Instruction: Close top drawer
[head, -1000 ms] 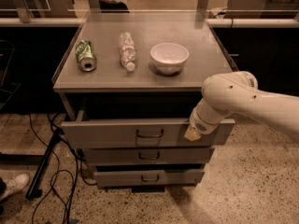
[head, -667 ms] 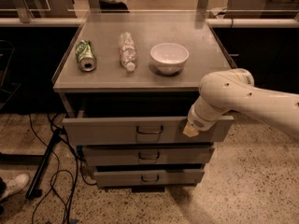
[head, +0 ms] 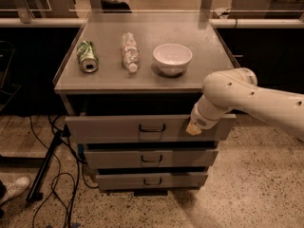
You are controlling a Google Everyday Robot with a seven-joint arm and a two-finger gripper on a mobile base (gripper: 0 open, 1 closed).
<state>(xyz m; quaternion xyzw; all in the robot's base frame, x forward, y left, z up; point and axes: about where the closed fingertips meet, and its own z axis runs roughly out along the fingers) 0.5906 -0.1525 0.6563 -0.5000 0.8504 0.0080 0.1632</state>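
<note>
The top drawer (head: 118, 128) is a wide grey metal drawer with a small dark wire handle (head: 152, 128) at its centre. It stands pulled out a little from the cabinet, with a dark gap above its front. My gripper (head: 194, 127) is at the end of the white arm (head: 247, 99), which comes in from the right. The gripper's tip rests against the right part of the drawer front.
Two narrower grey drawers (head: 152, 158) sit below. On the cabinet top (head: 109, 80) lie a green can (head: 87, 56) and a clear plastic bottle (head: 129, 51), next to a white bowl (head: 172, 58). Black cables (head: 47, 160) lie on the floor at the left.
The drawer front has moved back toward the cabinet, and the gripper has gone with it. The gap above the drawer is smaller.
</note>
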